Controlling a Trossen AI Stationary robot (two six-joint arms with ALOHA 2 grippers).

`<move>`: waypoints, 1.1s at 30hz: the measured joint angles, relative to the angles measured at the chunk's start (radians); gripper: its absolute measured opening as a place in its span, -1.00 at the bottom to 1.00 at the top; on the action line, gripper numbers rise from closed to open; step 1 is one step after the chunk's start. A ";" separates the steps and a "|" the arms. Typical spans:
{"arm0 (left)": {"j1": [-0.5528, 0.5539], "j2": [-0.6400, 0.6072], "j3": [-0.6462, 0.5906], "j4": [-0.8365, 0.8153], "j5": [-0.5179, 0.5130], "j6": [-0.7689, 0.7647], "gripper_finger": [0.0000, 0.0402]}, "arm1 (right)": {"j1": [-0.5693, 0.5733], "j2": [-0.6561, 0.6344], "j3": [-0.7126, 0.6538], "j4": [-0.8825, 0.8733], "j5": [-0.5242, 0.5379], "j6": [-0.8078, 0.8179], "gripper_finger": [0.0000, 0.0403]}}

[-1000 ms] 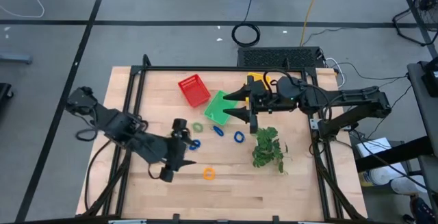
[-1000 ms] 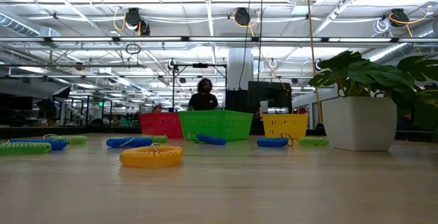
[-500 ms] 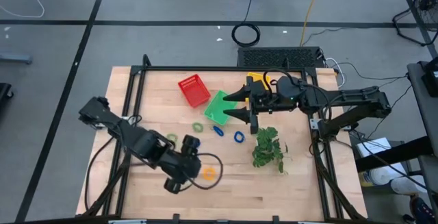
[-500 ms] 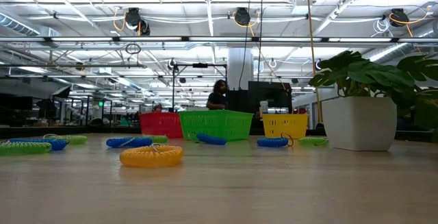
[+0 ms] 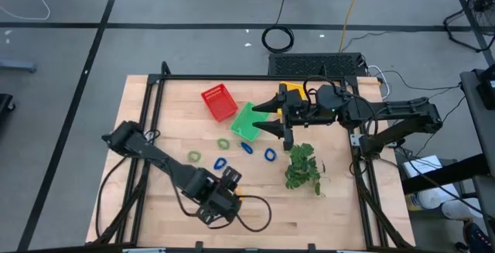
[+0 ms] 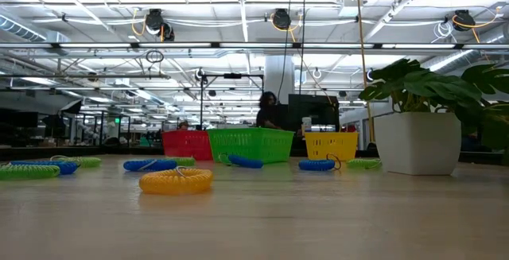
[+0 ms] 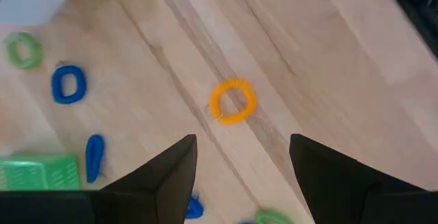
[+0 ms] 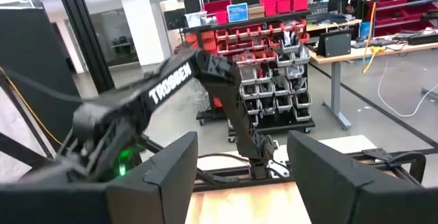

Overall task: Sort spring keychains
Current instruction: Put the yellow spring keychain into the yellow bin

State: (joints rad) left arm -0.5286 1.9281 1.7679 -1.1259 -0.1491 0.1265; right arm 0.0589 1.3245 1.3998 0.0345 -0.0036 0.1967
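Left arm lined up over the orange keychain, nothing grabbed yet

From above, our left gripper [image 5: 230, 177] hangs over the near part of the table and hides the orange keychain under it; blue and green keychains lie toward the baskets, and the right gripper [image 5: 265, 117] waits up by the green basket [image 5: 249, 120], well away, so the left arm's clearly the closer one. At table height, the orange keychain [image 6: 176, 180] lies flat on the wood, nearest the camera, nothing touching it. The left wrist camera shows our fingers [image 7: 171, 172] spread apart and empty, the ring [image 7: 233, 101] straight ahead, centred on the gap; it's round, so no long axis. The right wrist camera shows its fingers [image 8: 174, 176] wide apart, holding nothing.
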 joint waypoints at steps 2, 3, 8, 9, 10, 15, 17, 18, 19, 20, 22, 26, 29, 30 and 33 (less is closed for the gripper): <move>0.009 0.030 0.000 0.014 0.024 0.019 0.21 | 0.000 -0.003 0.000 0.002 0.000 0.000 0.05; 0.012 0.044 0.000 0.021 0.040 0.027 0.21 | 0.000 -0.004 0.000 0.003 0.000 -0.001 0.05; 0.032 0.108 0.000 0.036 0.100 0.052 0.21 | 0.002 -0.023 0.000 -0.002 -0.001 -0.010 0.05; 0.035 0.121 0.000 0.039 0.104 0.052 0.21 | 0.002 -0.027 0.000 0.000 -0.001 -0.011 0.05; 0.038 0.134 0.000 0.049 0.109 0.053 0.21 | 0.002 -0.033 0.000 0.001 0.000 -0.011 0.05; 0.051 0.181 0.000 0.124 0.139 0.055 0.21 | 0.002 -0.057 0.000 -0.002 0.000 -0.011 0.05; 0.052 0.206 0.000 0.137 0.149 0.052 0.21 | 0.002 -0.063 0.001 0.004 0.000 -0.018 0.05; 0.052 0.218 0.000 0.137 0.149 0.050 0.21 | 0.002 -0.070 0.001 -0.001 0.000 -0.024 0.05; 0.052 0.230 0.000 0.135 0.150 0.047 0.21 | 0.002 -0.072 0.001 -0.003 0.000 -0.026 0.05; 0.052 0.243 0.000 0.134 0.156 0.038 0.21 | 0.002 -0.073 0.001 0.002 0.001 -0.026 0.05; 0.052 0.264 -0.001 0.132 0.171 0.015 0.21 | 0.002 -0.077 0.001 -0.001 0.001 -0.026 0.05; 0.050 0.286 -0.014 0.137 0.184 -0.011 0.21 | 0.002 -0.080 0.001 -0.001 0.001 -0.033 0.05; 0.050 0.284 -0.054 0.155 0.183 -0.043 0.21 | 0.002 -0.080 0.001 -0.002 0.001 -0.033 0.05; 0.050 0.283 -0.068 0.155 0.180 -0.053 0.21 | 0.002 -0.080 0.001 -0.003 0.000 -0.033 0.05; 0.051 0.281 -0.093 0.167 0.185 -0.063 0.21 | 0.002 -0.080 0.001 -0.009 0.000 -0.033 0.05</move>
State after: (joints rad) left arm -0.4774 2.2089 1.6749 -0.9588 0.0360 0.0635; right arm 0.0608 1.2446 1.4006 0.0252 -0.0040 0.1635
